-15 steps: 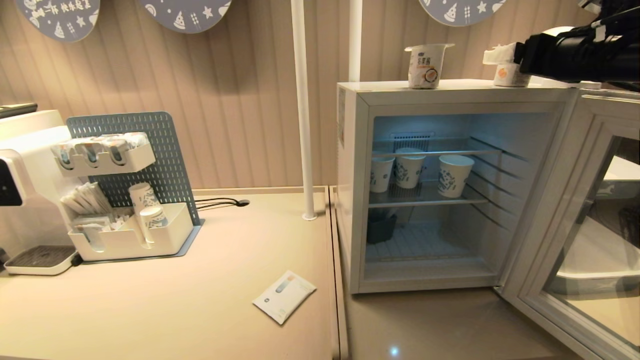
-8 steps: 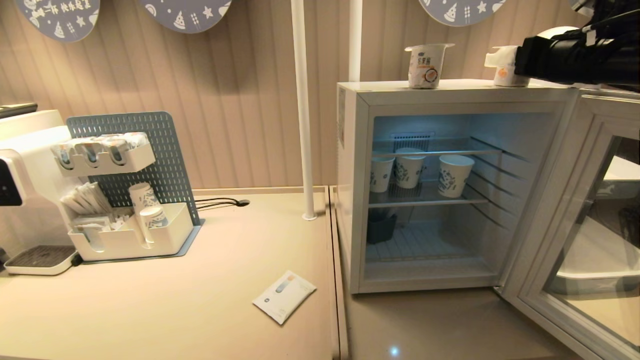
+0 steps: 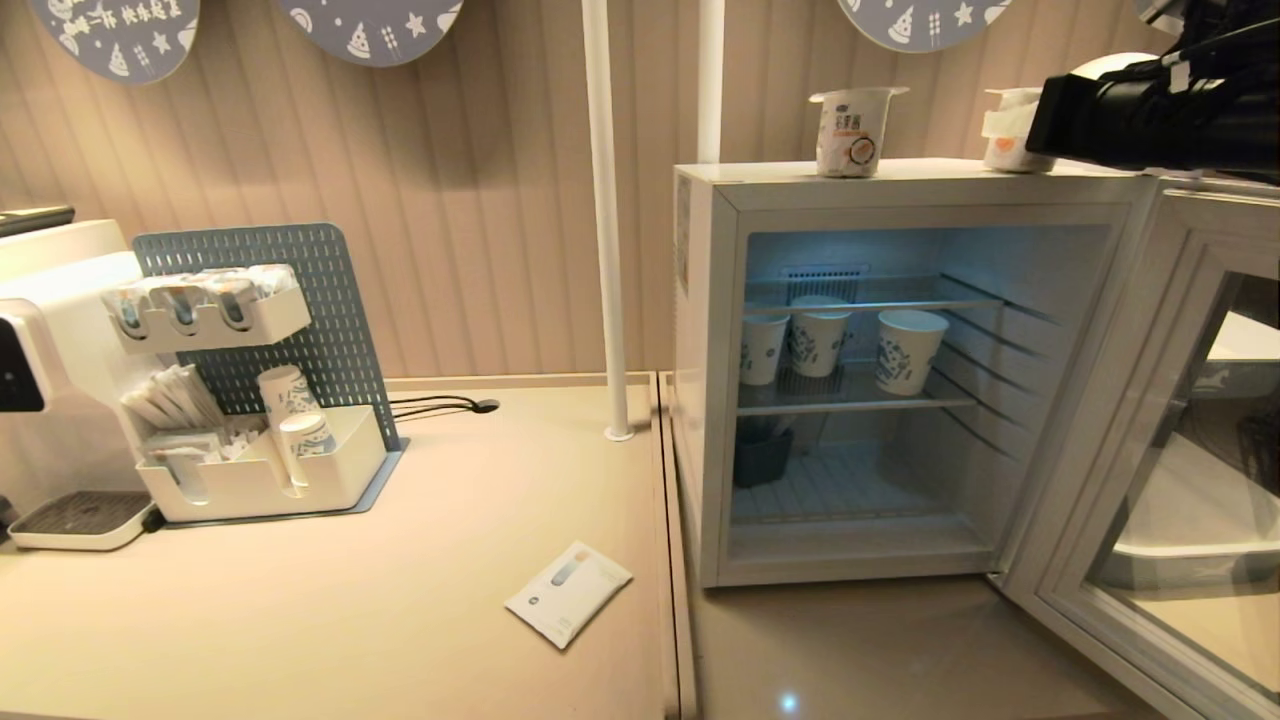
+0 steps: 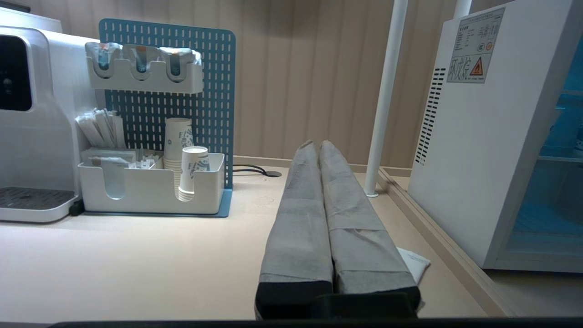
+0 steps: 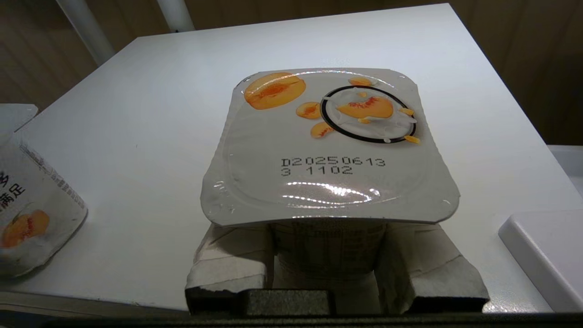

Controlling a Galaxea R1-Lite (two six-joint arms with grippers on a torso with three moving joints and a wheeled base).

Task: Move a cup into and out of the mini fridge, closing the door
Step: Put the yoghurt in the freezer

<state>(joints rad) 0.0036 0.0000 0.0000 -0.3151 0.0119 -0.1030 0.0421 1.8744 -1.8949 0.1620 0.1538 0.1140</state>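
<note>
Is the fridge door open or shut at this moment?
Open. The door is swung wide to the right, and the lit inside of the fridge shows, with paper cups standing on its glass shelf.

Pegboard organizer (image 3: 262,380), coffee machine (image 3: 40,330), packet (image 3: 568,592) on counter (image 3: 330,620).

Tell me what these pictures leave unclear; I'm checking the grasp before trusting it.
- Right gripper: the yogurt cup's lid hides its fingertips in the right wrist view, so contact is unclear.
- Head view: the black arm covers that cup's side.
- Door: cut by the frame's edge.
</note>
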